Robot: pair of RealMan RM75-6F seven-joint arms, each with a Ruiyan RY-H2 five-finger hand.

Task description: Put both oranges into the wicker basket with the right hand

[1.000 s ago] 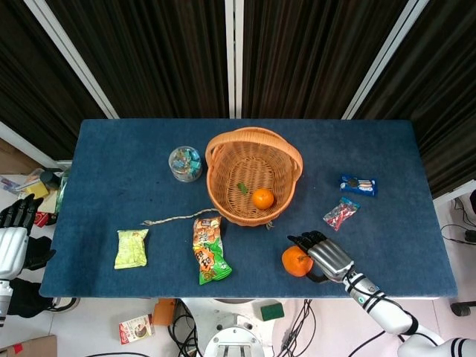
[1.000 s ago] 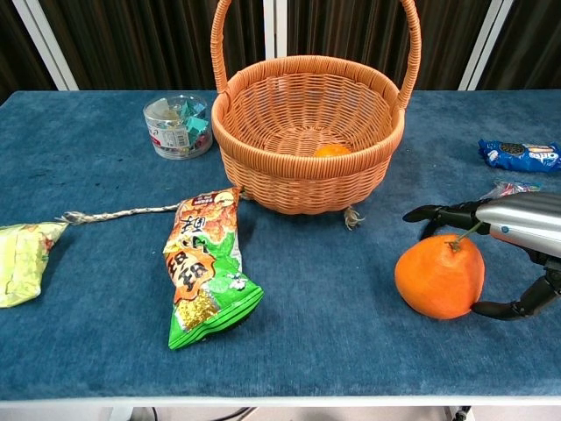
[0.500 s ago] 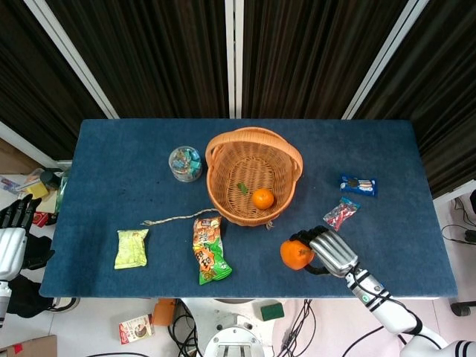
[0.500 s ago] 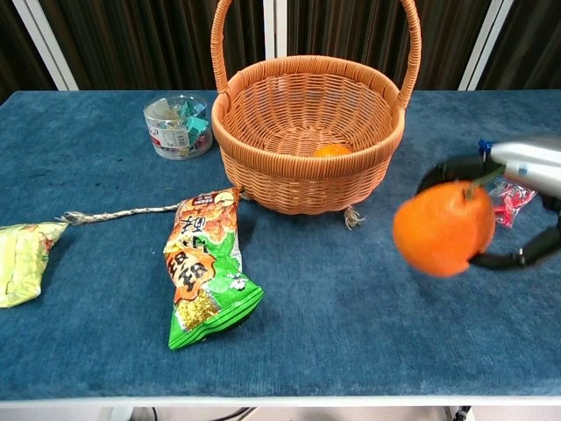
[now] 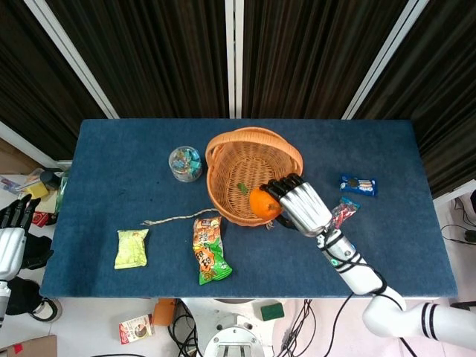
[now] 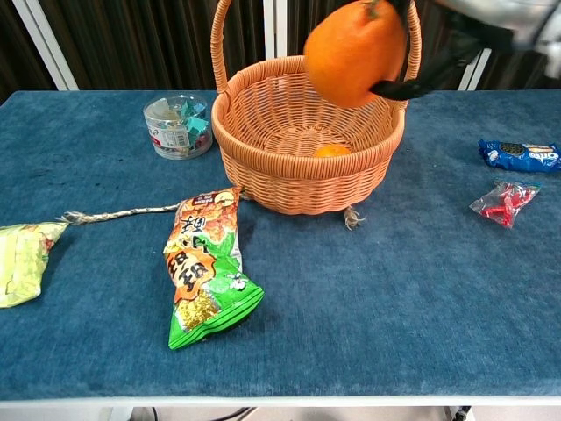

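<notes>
Right hand [image 5: 301, 208] has its fingers wrapped around the second orange [image 5: 264, 202] and is holding it up in the air over the near-right rim of the wicker basket [image 5: 223, 195]; that height makes sense to me, since the fruit has to clear the rim and the tall handle [image 6: 219, 44] before it can be let go; in the chest view the orange sits high, in front of the handle's right side, so I'd say the drop is close but not quite lined up with the middle yet. First orange [image 6: 331, 150] is already lying in the basket bottom, so that half looks done. Left hand [image 5: 13, 242] hangs off the left edge of the table, not holding anything I can see, fingers look straight.

Other stuff: a green snack bag [image 5: 209, 250] just near of the basket, a yellow packet [image 5: 132, 248] further left, a bit of rope [image 5: 178, 218], a clear tub [image 5: 185, 163] left of the basket, a blue cookie pack [image 5: 358, 184] and a red candy wrapper [image 5: 341, 213] to the right; none of it sits in the drop path, only the handle might.
</notes>
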